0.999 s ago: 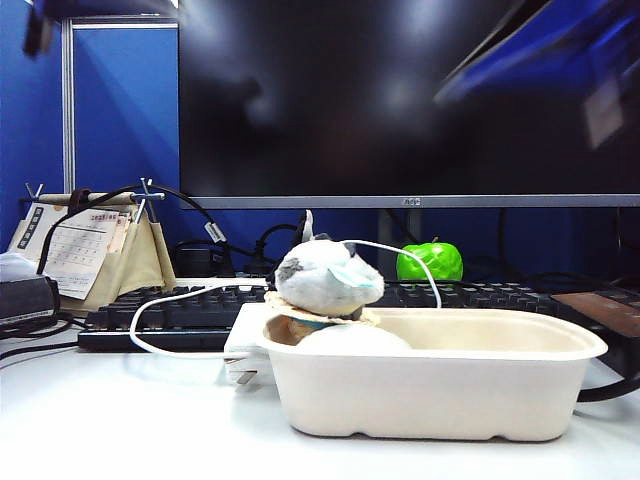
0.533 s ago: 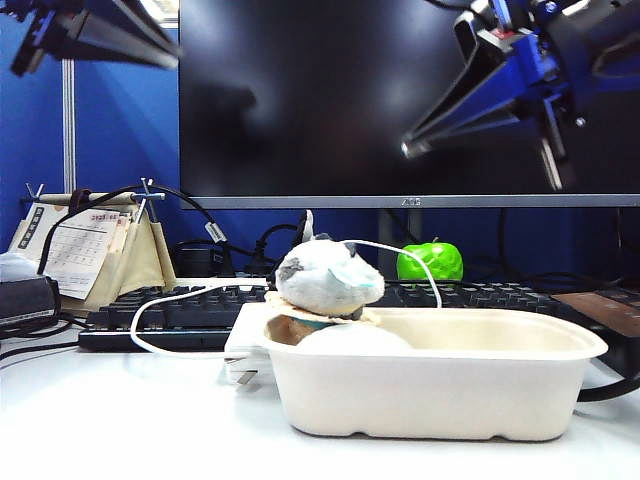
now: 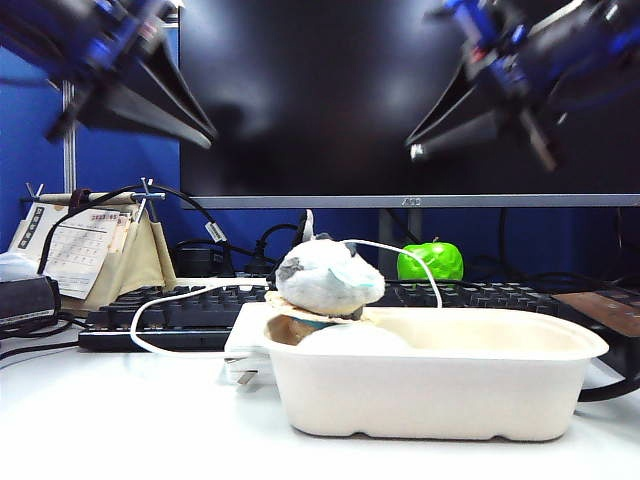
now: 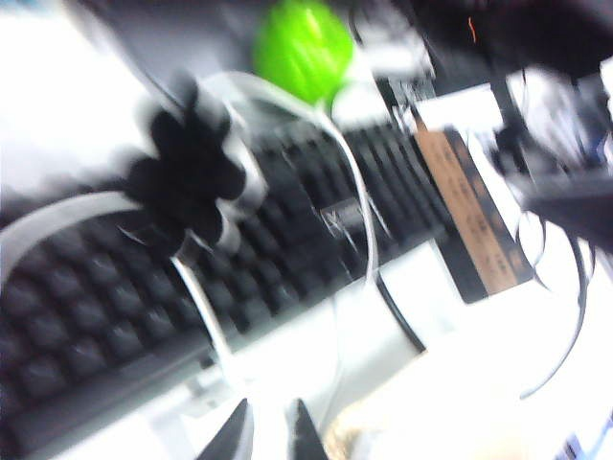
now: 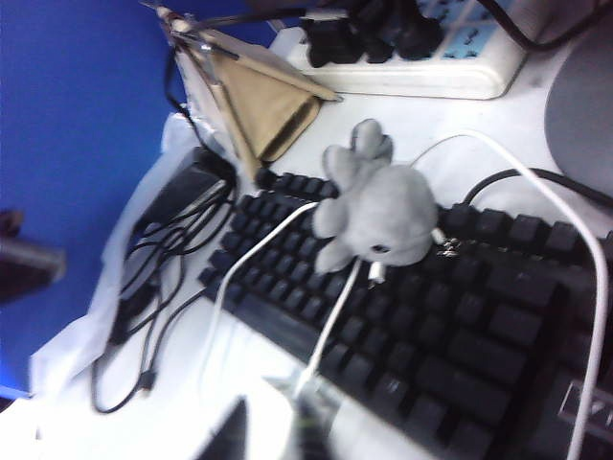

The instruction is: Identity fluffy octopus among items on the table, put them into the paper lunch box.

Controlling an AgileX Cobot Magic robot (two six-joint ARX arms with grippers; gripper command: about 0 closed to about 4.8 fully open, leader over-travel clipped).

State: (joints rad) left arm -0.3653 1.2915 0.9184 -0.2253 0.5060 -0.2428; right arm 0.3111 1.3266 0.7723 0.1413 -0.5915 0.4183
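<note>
On the white desk [image 3: 120,420], nearest, stands the paper lunch box [image 3: 440,385], a pale plush [image 3: 328,277] perched at its left rim. Behind it, the fluffy octopus [image 5: 378,211] lies on the black keyboard [image 3: 170,310]. High above, the left tool [image 3: 205,130] hangs at the left and the right tool [image 3: 415,150] at the right; both hold nothing, their fingertips slightly parted.
</note>
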